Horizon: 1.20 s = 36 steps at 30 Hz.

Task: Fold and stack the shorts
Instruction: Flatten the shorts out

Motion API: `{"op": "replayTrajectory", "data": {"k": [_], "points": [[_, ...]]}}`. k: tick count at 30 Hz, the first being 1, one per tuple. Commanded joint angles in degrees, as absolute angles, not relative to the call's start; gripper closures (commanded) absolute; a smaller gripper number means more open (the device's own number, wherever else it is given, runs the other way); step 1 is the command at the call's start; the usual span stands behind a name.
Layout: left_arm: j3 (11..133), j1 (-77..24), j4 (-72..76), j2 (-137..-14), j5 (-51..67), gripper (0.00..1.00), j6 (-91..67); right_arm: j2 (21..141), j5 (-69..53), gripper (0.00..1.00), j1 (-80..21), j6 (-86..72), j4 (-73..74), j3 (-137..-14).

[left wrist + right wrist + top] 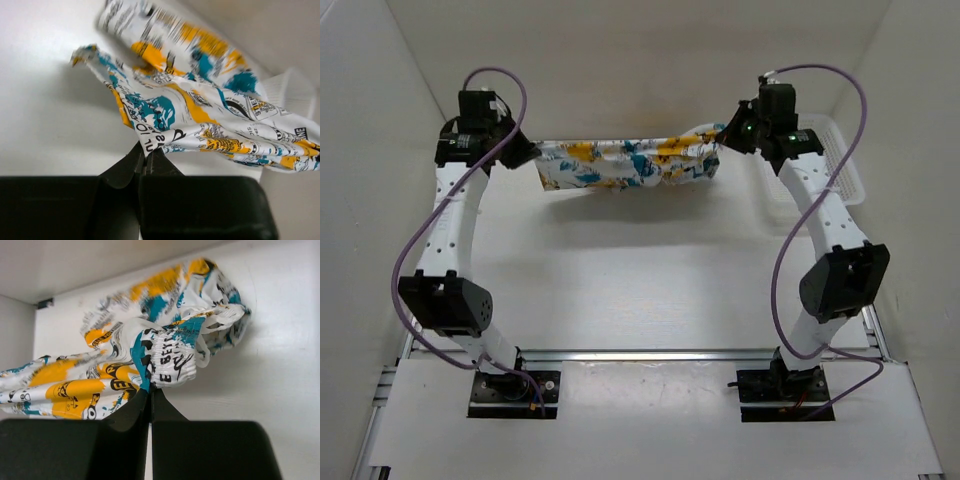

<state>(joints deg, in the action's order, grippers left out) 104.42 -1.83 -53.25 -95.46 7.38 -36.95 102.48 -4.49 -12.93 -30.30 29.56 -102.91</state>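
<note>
I hold the shorts (625, 165) stretched between my hands, left gripper (147, 159) pinched on one edge, right gripper (150, 390) clamped on the waistband, apparently clear of the table (640, 290); no fold made yet, stacking not begun.

A plain white table (640, 290) fills the centre of the overhead frame. A white plastic mesh basket (842, 158) sits on it at the upper right, close to the right edge. A silver metal rail (650, 355) crosses it near the bottom.
</note>
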Motion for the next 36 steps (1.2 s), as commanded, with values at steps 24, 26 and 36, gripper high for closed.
{"op": "replayTrajectory", "data": {"k": [24, 26, 36], "points": [[60.9, -0.3, -55.3, -64.6, -0.3, 0.59, -36.4, 62.1, -6.8, 0.51, -12.5, -31.7, 39.4, -51.5], [58.3, 0.3, -55.3, -66.1, 0.2, 0.52, -37.7, 61.6, -11.7, 0.49, -12.5, -35.6, 34.9, -47.2], [45.4, 3.3, -43.0, -77.3, 10.3, 0.16, -40.8, 62.1, -20.2, 0.32, -12.5, -47.8, 13.8, -29.1]]}}
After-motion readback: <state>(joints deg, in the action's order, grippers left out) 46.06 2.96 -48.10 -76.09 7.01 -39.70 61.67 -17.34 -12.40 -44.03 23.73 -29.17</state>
